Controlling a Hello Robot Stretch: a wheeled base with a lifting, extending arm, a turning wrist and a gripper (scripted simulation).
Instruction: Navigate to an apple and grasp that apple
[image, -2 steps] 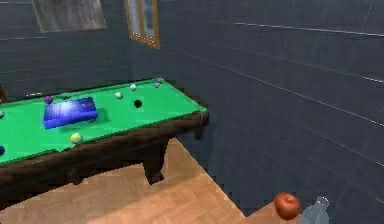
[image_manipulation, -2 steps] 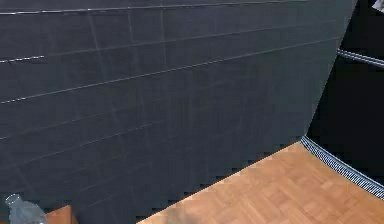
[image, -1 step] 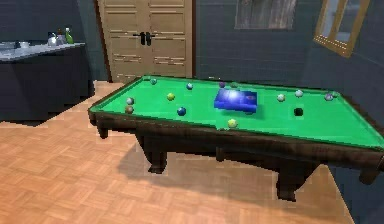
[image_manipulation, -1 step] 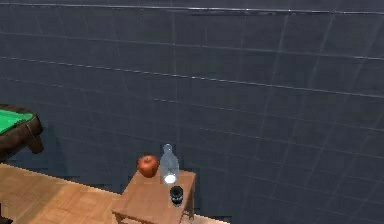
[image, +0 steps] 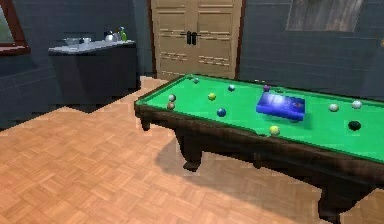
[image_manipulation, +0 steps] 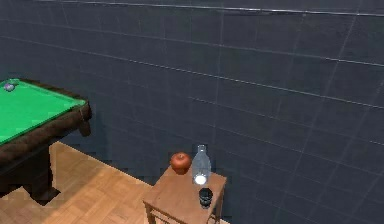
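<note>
Green pool table (image: 245, 120) on parquet floor (image: 80, 170); dark tiled walls (image_manipulation: 250, 80); beige double door (image: 195, 35).

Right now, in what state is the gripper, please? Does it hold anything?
The gripper: cannot be told.
The apple sits on the small wooden table, beside a clear bottle.

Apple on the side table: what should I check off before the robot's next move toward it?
1. Apple located, resting on the small wooden table: ok.
2. Free space around the apple: not ok, a clear bottle stands right beside it.
3. Apple and bottle touching: cannot tell.
4. Dark small object apart from the apple: ok.
5. Bare floor between pool table and small wooden table: ok.
</note>
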